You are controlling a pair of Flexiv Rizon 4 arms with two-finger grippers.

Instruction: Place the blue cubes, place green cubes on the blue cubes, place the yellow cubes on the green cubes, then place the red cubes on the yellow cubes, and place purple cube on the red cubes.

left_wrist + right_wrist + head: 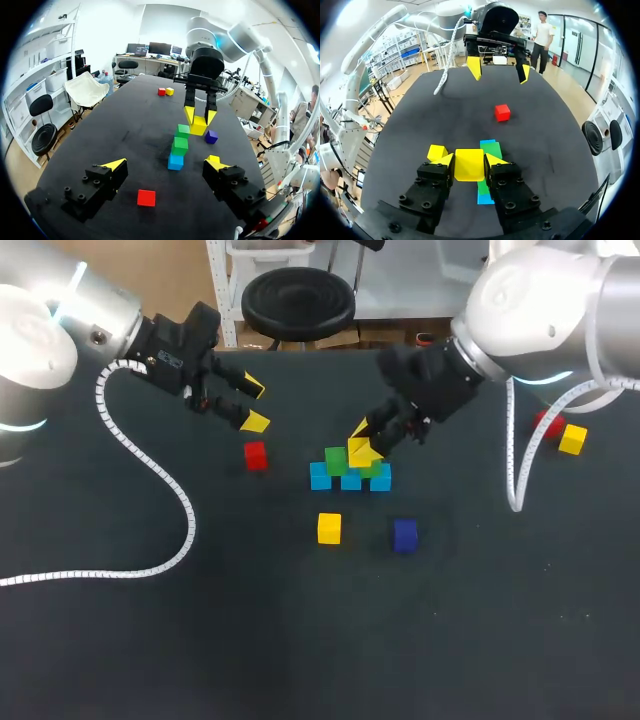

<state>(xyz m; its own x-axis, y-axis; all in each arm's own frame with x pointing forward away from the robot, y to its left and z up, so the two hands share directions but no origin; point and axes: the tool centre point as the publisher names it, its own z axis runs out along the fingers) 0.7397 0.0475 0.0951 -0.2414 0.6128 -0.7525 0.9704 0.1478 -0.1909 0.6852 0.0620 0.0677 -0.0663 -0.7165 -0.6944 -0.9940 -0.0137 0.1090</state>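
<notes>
Three blue cubes (320, 477) lie in a row mid-table, with two green cubes (336, 461) on top of them. My right gripper (362, 447) is shut on a yellow cube (469, 164) and holds it just over the green cubes (492, 149). Another yellow cube (329, 528) and the purple cube (404, 534) sit in front of the stack. A red cube (255, 455) lies to its left. My left gripper (250, 405) hangs open and empty behind that red cube (146, 197), facing the stack (179, 145).
A second red cube (548, 423) and a yellow cube (572, 438) lie side by side at the right of the table. A white coiled cable (150, 465) from my left arm trails across the left part of the table.
</notes>
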